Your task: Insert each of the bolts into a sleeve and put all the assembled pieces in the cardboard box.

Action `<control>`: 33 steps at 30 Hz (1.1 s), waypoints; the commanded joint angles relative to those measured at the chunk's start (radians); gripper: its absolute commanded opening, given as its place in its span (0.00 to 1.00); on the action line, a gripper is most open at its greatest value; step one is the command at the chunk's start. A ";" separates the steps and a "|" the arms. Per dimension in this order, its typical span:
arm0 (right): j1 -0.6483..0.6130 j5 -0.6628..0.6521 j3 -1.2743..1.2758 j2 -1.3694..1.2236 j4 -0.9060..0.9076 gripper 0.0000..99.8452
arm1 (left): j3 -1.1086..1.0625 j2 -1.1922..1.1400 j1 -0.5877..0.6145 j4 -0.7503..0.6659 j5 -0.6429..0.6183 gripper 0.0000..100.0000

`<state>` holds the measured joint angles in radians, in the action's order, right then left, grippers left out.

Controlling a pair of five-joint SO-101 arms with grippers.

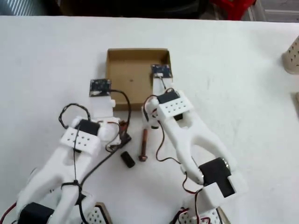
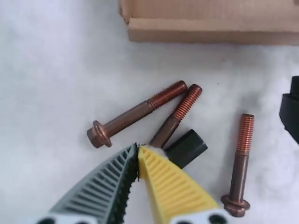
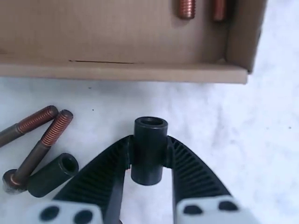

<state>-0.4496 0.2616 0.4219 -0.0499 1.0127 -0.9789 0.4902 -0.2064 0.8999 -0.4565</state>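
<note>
1. We see a black sleeve held upright, pinched between the fingers of the right gripper, near the front wall of the cardboard box.
2. Two threaded bolt ends lie inside the box.
3. On the table, a second sleeve touches the middle bolt, with the left bolt and the lone bolt on either side.
4. The left gripper has its tips together and hides the middle bolt's head; we cannot tell whether it grips anything.

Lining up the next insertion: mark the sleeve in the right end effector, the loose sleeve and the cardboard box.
held sleeve (image 3: 150, 151): right wrist view, side wall.
loose sleeve (image 3: 50, 176): right wrist view, mid-body.
cardboard box (image 1: 131, 84): high view, bare floor.
</note>
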 commanded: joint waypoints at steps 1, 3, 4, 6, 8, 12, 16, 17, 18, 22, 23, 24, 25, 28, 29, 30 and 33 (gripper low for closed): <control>0.010 -0.014 -0.008 0.053 -0.013 0.02 | 0.038 -0.097 -0.004 -0.029 -0.026 0.02; 0.012 -0.014 -0.008 0.053 -0.013 0.02 | 0.072 -0.188 -0.002 -0.029 -0.026 0.02; 0.012 -0.014 -0.008 0.053 -0.013 0.02 | 0.092 -0.231 0.001 -0.029 -0.026 0.02; 0.012 -0.014 -0.008 0.053 -0.013 0.02 | 0.126 -0.303 0.030 -0.025 -0.026 0.02; 0.012 -0.014 -0.008 0.053 -0.013 0.02 | 0.147 -0.351 0.073 -0.023 -0.026 0.02; 0.012 -0.014 -0.008 0.053 -0.013 0.02 | 0.187 -0.423 0.150 -0.028 -0.026 0.02; 0.012 -0.014 -0.008 0.053 -0.013 0.02 | 0.264 -0.499 0.193 -0.029 -0.026 0.02; 0.012 -0.014 -0.008 0.053 -0.013 0.02 | 0.288 -0.516 0.200 -0.029 -0.026 0.02; 0.012 -0.014 -0.008 0.053 -0.013 0.02 | 0.315 -0.533 0.209 -0.029 -0.026 0.02; 0.012 -0.014 -0.008 0.053 -0.013 0.02 | 0.394 -0.581 0.237 -0.029 -0.028 0.02; 0.012 -0.014 -0.008 0.053 -0.013 0.02 | 0.404 -0.584 0.237 -0.029 -0.028 0.02; 0.012 -0.014 -0.008 0.053 -0.013 0.02 | 0.404 -0.581 0.237 -0.029 -0.035 0.02; 0.012 -0.014 -0.008 0.053 -0.013 0.02 | 0.404 -0.575 0.237 -0.029 -0.057 0.02; 0.012 -0.014 -0.008 0.053 -0.013 0.02 | 0.411 -0.539 0.257 -0.031 -0.109 0.02; 0.012 -0.014 -0.008 0.053 -0.012 0.02 | 0.411 -0.526 0.265 -0.044 -0.121 0.02; 0.012 -0.014 -0.008 0.053 -0.012 0.02 | 0.404 -0.513 0.274 -0.064 -0.133 0.02; 0.012 -0.014 -0.008 0.053 -0.012 0.02 | 0.402 -0.490 0.278 -0.080 -0.140 0.02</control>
<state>-0.4496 0.2616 0.4219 -0.0499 1.0127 -0.6199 -0.0729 0.0453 0.8600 -0.5731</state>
